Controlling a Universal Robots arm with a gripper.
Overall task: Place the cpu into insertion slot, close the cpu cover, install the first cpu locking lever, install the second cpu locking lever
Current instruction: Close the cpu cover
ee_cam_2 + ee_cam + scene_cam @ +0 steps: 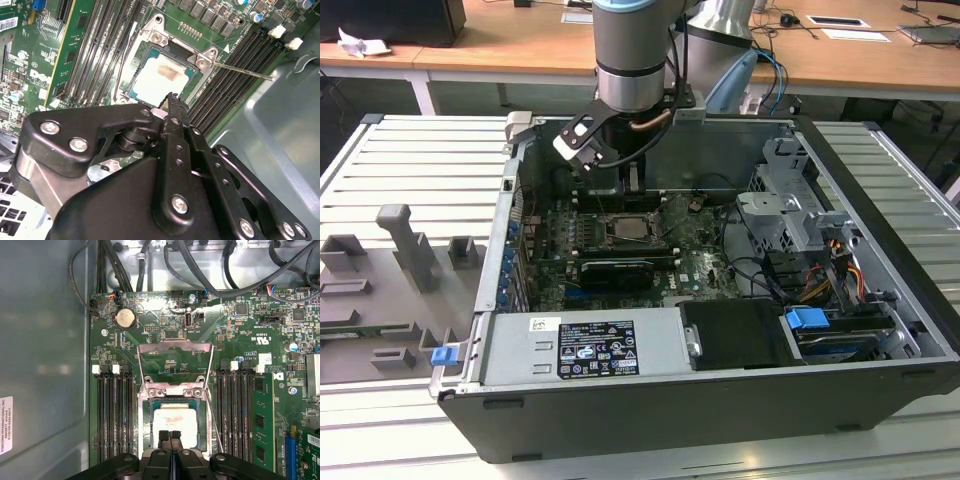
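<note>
The hand (pixel 170 435) is hanging right at one edge of the cpu (pixel 174 422), its two fingers pressed together and gripping nothing. The cpu is lying flat inside the insertion slot (pixel 148 420) on the green board. The cpu cover (pixel 174 346) is standing swung open beyond the slot, with board showing through its window. A thin locking lever (pixel 241 70) is sticking out unlatched over the memory slots (pixel 114 420). In the exterior view the arm is reaching down into the open computer case (pixel 720 420)
</note>
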